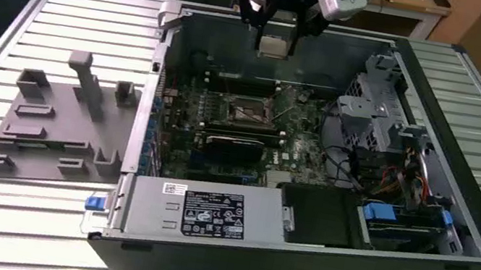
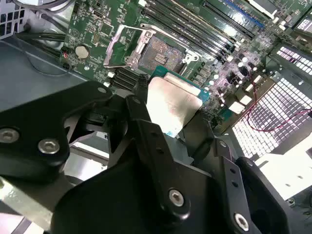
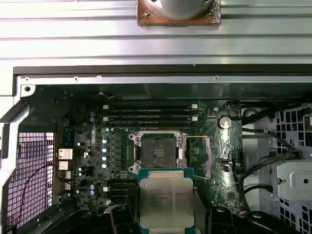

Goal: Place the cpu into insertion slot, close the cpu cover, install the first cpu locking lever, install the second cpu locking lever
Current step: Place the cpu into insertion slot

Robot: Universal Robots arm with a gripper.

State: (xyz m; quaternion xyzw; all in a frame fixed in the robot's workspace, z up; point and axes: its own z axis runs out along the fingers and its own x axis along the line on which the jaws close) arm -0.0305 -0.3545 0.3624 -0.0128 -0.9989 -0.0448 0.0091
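My gripper (image 1: 275,32) hangs over the far end of the open computer case, shut on the cpu (image 1: 273,46), a pale silvery square chip held by its edges. Both wrist views show the cpu (image 2: 173,103) (image 3: 165,202) between the black fingers (image 2: 142,122), well above the board. The insertion slot (image 1: 246,111) (image 2: 159,51) (image 3: 159,151) lies bare on the green circuit board, its dark centre exposed. The cpu cover (image 2: 121,47) (image 3: 200,157) is swung open beside the slot.
The case (image 1: 461,216) lies on its side on a slatted metal table (image 1: 56,9). A grey fixture tray (image 1: 56,126) sits at the exterior view's left. Long black memory slots (image 3: 148,112), a power supply (image 1: 198,212) and drive cages with cables (image 1: 388,130) surround the board.
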